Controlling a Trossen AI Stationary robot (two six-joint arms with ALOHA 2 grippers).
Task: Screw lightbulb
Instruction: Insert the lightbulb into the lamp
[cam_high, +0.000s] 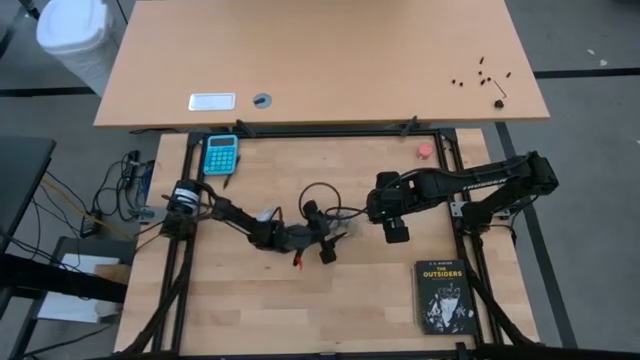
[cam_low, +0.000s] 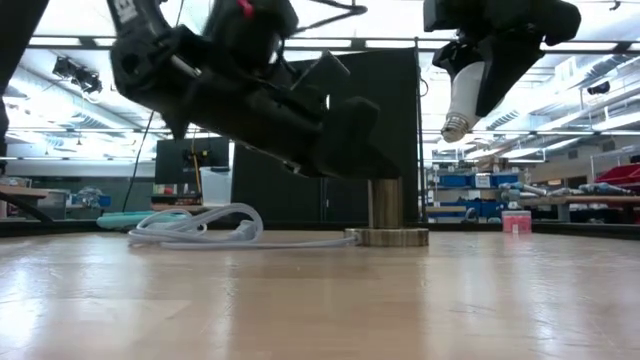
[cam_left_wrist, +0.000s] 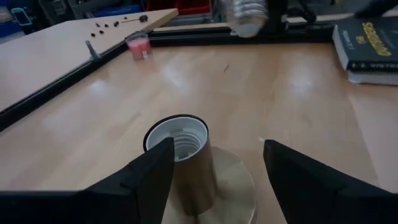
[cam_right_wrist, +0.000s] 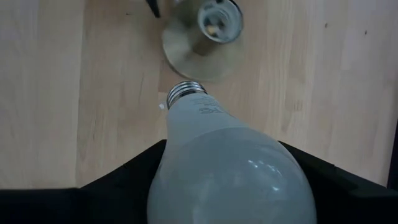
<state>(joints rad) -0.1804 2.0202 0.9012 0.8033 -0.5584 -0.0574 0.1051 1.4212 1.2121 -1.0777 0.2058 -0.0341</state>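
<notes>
Above the counter (cam_high: 250, 300), right of its middle, the right gripper (cam_low: 480, 85) grasps the bulb (cam_right_wrist: 230, 168) by its wide glass end, screw base pointing down. In the low view the bulb hangs tilted in the air, well clear of the wood, with its base up and to the 2 o'clock side of the socket (cam_low: 386, 205). The right wrist view looks down along the bulb: the dark fingers (cam_right_wrist: 124, 171) press on both sides of the frosted globe, and the threaded base points toward the socket's open mouth, which lies farther off at about 12 o'clock from it, not yet lined up.

The bulb is white and frosted, pear-shaped, narrowing to a ribbed silvery-grey screw base; faint grey print shows on its neck, and small highlights sit on the glass.

The socket is a short dark cylinder with a white threaded liner, standing upright on a round brass-coloured disc (cam_left_wrist: 239, 183). The left gripper (cam_left_wrist: 214, 174) straddles it low over the counter, fingers spread on either side of the cylinder; whether they touch it cannot be told. A pale cord (cam_low: 195, 228) loops on the counter at 9 o'clock from the socket in the low view.

A black book (cam_high: 443, 296) lies near the counter's 5 o'clock corner.
</notes>
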